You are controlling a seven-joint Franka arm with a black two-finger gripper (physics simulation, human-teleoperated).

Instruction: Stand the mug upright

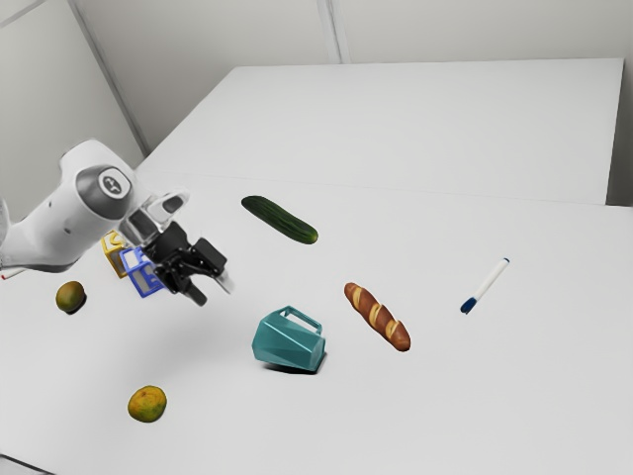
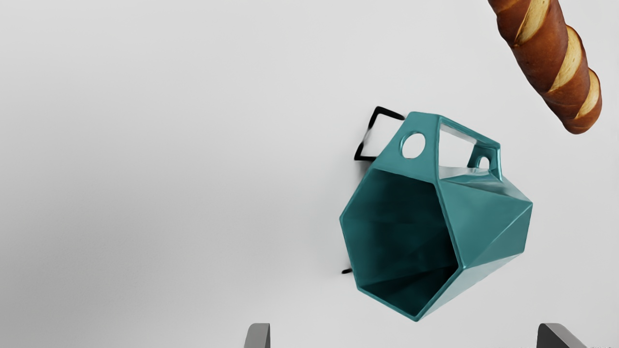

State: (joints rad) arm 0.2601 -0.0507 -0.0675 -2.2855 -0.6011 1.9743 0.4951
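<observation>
Reads as a robotics lab or test cell, rendered. Evidence: white robot arm with grey joints [image 1: 59, 223] and black two-finger gripper [image 1: 215, 290] working over a broad, smooth white tabletop [image 1: 554, 416]. Plain pale-grey walls [image 1: 475, 30], narrow vertical strip [image 1: 333, 30] on the back one, dark line at the corner. Objects are a mixed manipulation set, spread well apart for the most part: teal faceted mug [image 1: 287, 341], dark green cucumber [image 1: 280, 220], brown scored bread stick [image 1: 378, 317], white marker with blue cap [image 1: 487, 284], blue-edged block [image 1: 145, 277]. Kitchen and desk items together, so test props fit better than home use.
</observation>
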